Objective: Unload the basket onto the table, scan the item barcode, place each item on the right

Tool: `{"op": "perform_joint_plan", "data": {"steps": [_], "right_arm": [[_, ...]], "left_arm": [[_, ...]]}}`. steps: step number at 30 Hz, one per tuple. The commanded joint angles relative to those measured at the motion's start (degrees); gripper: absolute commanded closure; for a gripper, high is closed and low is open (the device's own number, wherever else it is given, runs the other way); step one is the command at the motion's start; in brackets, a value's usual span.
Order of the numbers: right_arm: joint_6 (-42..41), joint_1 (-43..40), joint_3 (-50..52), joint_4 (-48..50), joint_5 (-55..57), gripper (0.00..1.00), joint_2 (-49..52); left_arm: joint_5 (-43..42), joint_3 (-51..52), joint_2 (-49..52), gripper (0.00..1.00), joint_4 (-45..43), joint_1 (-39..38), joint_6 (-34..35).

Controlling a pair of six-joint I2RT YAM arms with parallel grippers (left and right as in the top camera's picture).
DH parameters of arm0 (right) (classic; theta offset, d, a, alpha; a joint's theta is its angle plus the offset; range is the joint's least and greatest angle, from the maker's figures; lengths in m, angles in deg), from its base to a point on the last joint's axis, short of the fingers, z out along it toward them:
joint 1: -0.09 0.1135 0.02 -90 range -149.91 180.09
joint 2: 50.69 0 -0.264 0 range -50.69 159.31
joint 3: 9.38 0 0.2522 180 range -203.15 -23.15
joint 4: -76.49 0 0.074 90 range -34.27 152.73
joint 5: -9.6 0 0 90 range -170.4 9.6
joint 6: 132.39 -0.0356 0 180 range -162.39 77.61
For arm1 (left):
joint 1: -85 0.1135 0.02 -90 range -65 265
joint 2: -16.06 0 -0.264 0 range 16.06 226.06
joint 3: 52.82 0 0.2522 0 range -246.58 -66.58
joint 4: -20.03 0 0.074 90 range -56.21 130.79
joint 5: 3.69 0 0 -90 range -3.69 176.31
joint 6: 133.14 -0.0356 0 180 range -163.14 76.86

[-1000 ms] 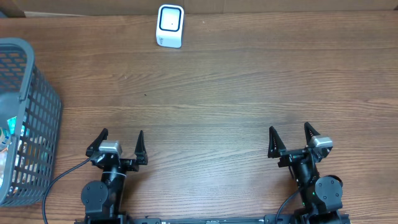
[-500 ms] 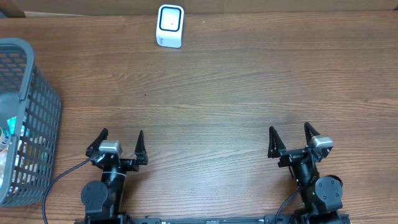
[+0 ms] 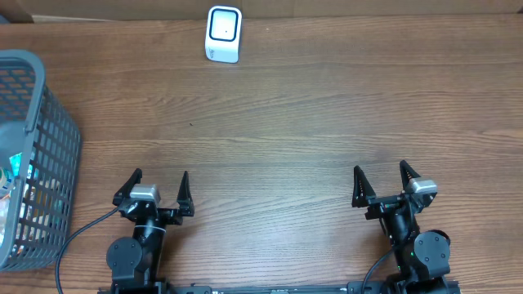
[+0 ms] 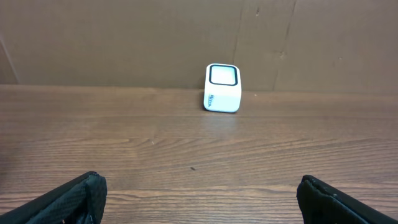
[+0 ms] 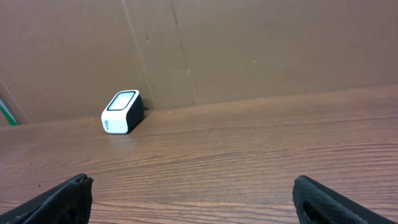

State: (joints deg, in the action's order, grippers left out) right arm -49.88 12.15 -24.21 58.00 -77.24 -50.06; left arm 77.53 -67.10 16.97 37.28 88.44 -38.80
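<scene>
A white barcode scanner point(image 3: 223, 33) with a dark window stands at the table's far edge, also seen in the left wrist view as scanner point(image 4: 222, 96) and in the right wrist view as scanner point(image 5: 121, 112). Packaged items point(image 3: 11, 175) lie inside the grey basket point(image 3: 49, 106) at the left; which one is the item to scan I cannot tell. My left gripper point(image 3: 158, 186) rests open near the front edge at the left, nothing between its fingers. My right gripper point(image 3: 380, 180) is open at the front right, also holding nothing. Both point toward the far edge.
A brown cardboard wall point(image 4: 124, 37) rises behind the table's far edge. The grey mesh basket fills the left side of the wooden table point(image 3: 286, 122). A black cable point(image 3: 78, 237) runs from the left gripper toward the front edge, beside the basket.
</scene>
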Motion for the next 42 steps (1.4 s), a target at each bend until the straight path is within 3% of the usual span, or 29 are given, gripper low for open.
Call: {"op": "perform_joint_plan", "data": {"steps": [1, 42], "right_arm": [[0.0, 0.3, 0.6, 0.2, -0.2, 0.0, -0.5], [0.0, 0.3, 0.6, 0.2, -0.2, 0.0, -0.5]], "left_arm": [[0.4, 0.2, -0.6, 0.0, 0.2, -0.2, 0.4], [-0.3, -1.9, -0.4, 0.0, -2.0, -0.2, 0.4]]}}
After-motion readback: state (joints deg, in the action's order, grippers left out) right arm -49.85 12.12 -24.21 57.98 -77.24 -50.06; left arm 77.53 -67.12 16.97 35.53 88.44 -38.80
